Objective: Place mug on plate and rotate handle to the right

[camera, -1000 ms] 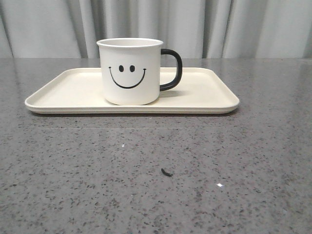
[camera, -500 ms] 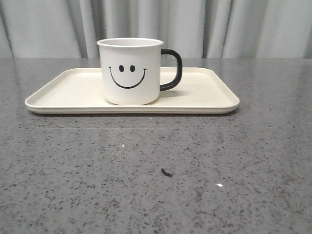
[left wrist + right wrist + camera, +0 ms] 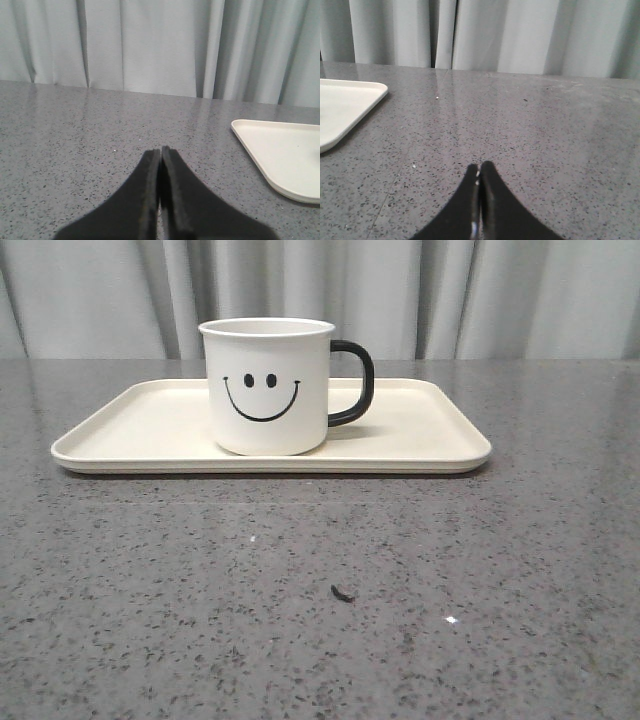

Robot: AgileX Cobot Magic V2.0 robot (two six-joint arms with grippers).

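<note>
Front view is showing the mug [image 3: 267,386] standing upright on the plate [image 3: 430,435], roughly at its middle, with the handle [image 3: 352,383] already pointing to the robot's right, so the task is looking finished. The mug is appearing rigid, smooth-walled and probably slippery and breakable; pinching the rim wall or the handle loop is seeming the safest hold. The plate is lying on the speckled grey surface [image 3: 500,570], where a small dark fleck [image 3: 342,593] is lying well in front of it and blocking nothing. Both wrist views are showing the left tool [image 3: 160,155] and right tool [image 3: 479,170] pressed together, gripping nothing, hanging over bare surface beside the plate's ends.
</note>
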